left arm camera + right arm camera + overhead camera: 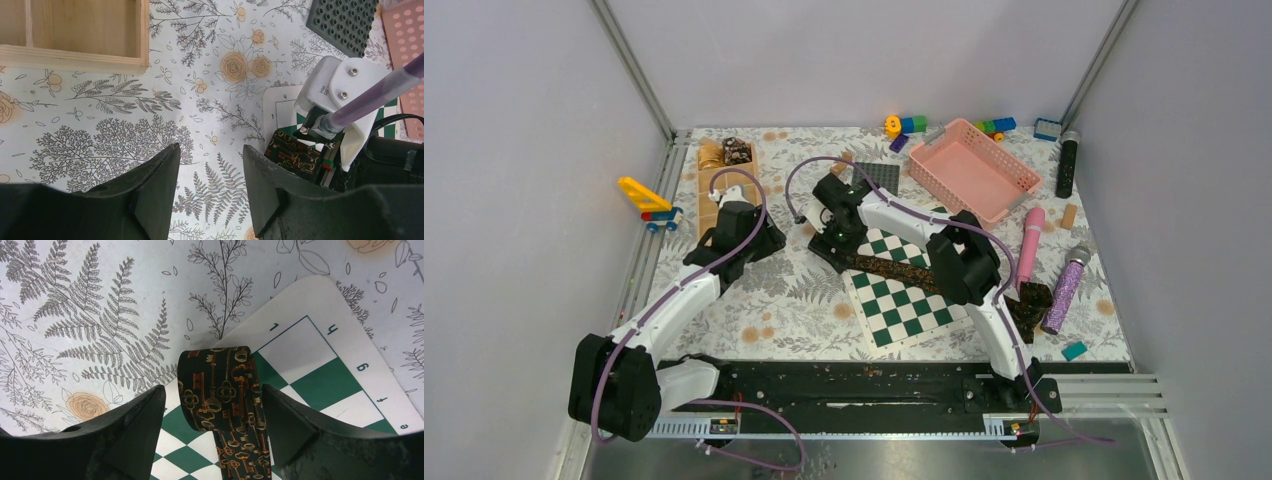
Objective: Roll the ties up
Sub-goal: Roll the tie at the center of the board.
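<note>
The dark key-patterned tie (216, 375) lies flat across the chessboard (320, 365). It runs from the board's far-left corner toward the near-right part of the surface (774, 300) and is partly hidden under the right arm. Its end at the board corner is turned over into a short fold. Right claw (211, 395) stands wide, one finger on either side of that fold, with a gap visible on both sides and no grip. Left claw (211, 150) hangs half-spread and empty over bare floral surface, just left of the board corner and near the wooden tray (75, 55). At the tray's far end, by the surface's far-left corner, sit a golden-tan coil (711, 153) and a dark speckled coil (737, 150)
</note>
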Controlling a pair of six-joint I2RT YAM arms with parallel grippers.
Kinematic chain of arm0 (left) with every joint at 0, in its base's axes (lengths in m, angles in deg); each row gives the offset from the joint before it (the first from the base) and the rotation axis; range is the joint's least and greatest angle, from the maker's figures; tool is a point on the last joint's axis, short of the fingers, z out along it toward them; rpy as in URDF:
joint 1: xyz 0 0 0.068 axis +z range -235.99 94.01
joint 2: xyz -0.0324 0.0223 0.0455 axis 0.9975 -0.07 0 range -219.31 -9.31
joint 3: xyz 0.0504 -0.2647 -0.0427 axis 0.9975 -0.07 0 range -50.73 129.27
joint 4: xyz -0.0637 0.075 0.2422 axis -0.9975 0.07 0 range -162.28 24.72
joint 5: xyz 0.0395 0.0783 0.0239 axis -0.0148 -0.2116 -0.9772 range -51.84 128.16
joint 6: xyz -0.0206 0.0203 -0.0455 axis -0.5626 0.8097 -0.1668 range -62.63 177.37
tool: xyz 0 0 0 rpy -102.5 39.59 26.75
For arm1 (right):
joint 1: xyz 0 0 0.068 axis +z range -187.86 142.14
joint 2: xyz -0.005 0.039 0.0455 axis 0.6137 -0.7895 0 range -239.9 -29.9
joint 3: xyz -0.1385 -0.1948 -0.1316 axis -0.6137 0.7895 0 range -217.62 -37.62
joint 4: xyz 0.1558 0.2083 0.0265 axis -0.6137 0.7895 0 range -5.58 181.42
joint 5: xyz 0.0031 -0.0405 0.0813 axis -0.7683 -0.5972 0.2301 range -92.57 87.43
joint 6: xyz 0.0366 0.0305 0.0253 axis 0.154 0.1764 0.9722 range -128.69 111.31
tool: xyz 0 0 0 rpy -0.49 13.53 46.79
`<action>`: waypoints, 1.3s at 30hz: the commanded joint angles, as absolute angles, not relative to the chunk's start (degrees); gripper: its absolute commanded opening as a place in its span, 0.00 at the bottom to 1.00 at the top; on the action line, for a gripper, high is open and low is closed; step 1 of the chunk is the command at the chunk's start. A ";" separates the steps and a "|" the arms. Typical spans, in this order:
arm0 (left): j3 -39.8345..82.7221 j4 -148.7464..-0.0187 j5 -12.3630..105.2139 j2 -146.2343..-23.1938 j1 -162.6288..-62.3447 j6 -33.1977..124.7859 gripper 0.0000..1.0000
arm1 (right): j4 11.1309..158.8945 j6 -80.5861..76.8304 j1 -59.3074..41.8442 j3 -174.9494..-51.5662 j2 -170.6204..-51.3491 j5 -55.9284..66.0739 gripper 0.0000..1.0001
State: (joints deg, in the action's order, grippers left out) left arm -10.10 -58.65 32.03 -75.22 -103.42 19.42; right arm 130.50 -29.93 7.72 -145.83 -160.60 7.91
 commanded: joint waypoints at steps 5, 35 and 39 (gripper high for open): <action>-10.86 -61.52 33.67 -74.98 -102.84 20.00 0.51 | 131.62 -30.74 8.19 -148.46 -161.87 7.24 0.73; -11.23 -62.44 35.13 -75.44 -102.08 19.43 0.51 | 131.65 -31.32 8.37 -147.76 -162.18 6.24 0.40; -11.18 -62.52 35.26 -75.64 -102.05 19.48 0.51 | 131.66 -31.37 8.38 -147.58 -162.09 6.31 0.31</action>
